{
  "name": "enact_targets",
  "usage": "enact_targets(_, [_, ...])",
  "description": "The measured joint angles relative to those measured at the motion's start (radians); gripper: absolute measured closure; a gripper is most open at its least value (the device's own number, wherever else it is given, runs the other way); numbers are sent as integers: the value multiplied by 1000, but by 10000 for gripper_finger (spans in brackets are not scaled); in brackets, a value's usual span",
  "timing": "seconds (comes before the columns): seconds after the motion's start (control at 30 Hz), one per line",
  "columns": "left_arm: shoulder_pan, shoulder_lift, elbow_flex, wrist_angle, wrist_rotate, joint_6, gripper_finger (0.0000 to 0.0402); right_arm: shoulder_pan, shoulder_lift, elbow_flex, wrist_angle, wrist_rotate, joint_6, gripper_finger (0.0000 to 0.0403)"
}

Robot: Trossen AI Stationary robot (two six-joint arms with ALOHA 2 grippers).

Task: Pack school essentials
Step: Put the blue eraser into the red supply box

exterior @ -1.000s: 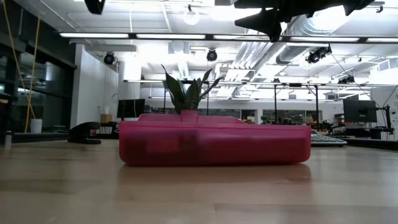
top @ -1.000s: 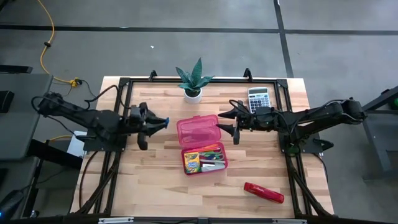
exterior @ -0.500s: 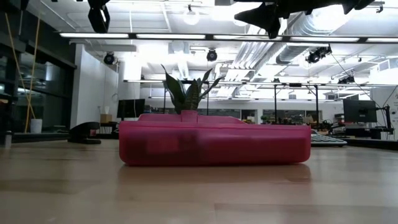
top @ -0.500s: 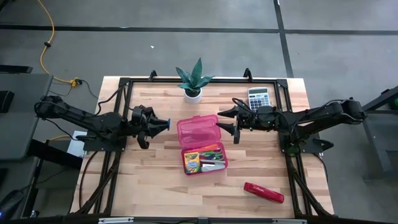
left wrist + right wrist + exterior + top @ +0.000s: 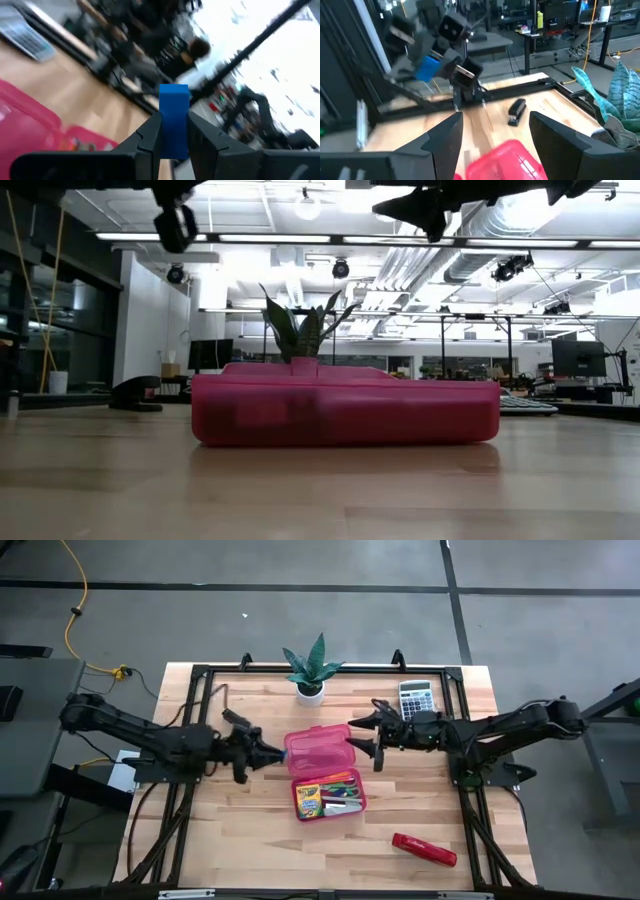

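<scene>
Nearer case: tiny blue eraser [image 5: 174, 120] between fingers [image 5: 148, 137]

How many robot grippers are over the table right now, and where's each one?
2. The left gripper hangs just left of the open pink case, shut on a blue eraser. The right gripper hangs open at the case's right edge.

Grey floor [image 5: 300, 565] crossed by dark seams fills the upper frame; in the low view, ceiling strip lights [image 5: 300, 237], ducts and distant desks [image 5: 560, 405].
</scene>
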Motion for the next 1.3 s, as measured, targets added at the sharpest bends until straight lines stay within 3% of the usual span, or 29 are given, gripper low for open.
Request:
enact_targets(0.23, [75, 214, 144, 2, 282, -38, 337, 50, 146, 141, -115, -45, -172, 183])
enact_targets(0.5, [182, 394, 230, 3, 557, -242, 337, 81, 291, 333, -254, -96, -254, 183])
enact_targets(0.7, [203, 453, 236, 61, 591, -304, 337, 80, 327, 403, -342, -188, -271, 200])
enact_targets(1.1, [204, 453, 236, 87, 613, -307, 337, 80, 319, 405, -421, -199, -223, 231])
enact_targets(1.3, [206, 453, 236, 90, 617, -307, 337, 80, 319, 404, -420, -262, -184, 231])
